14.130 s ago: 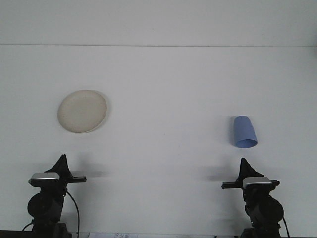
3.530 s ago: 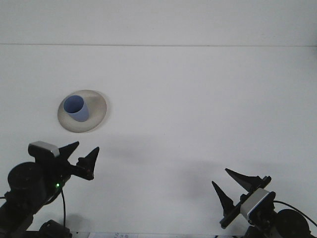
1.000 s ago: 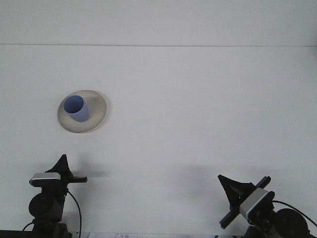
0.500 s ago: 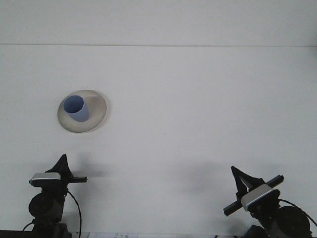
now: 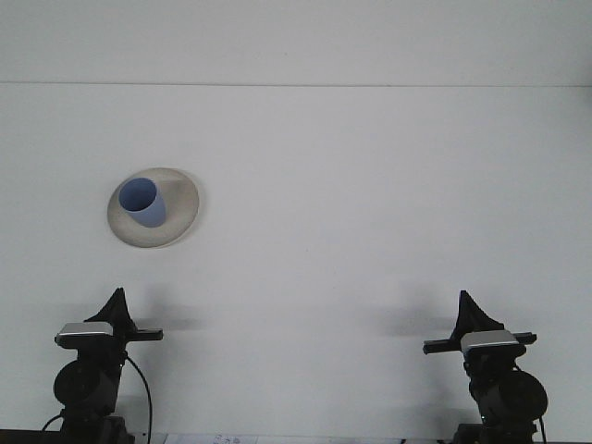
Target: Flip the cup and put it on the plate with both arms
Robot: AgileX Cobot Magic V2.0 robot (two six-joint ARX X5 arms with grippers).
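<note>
Cup [image 5: 141, 202] and plate [image 5: 176, 222] are together at the left middle of the white tabletop [image 5: 370, 185]: the blue cup stands mouth up on the plate, toward its left side, with pale rim showing to the right and below. By these signs the flip and the placing look done (nothing in this view suggests the cup is tipped or hanging off the edge).

Both arms sit low at the near edge, well apart from the cup. The left claw [image 5: 117, 303] is straight below the plate and much the nearer; the cup lies ahead of it and a little to its right. The right claw [image 5: 466, 310] is far across the tabletop, with the cup ahead and well to its left. Each claw shows as one dark pointed shape, fingers together with no gap visible, holding nothing.

If anything were to follow, it would fall to the left arm, reaching forward; the cup's long axis is upright.
</note>
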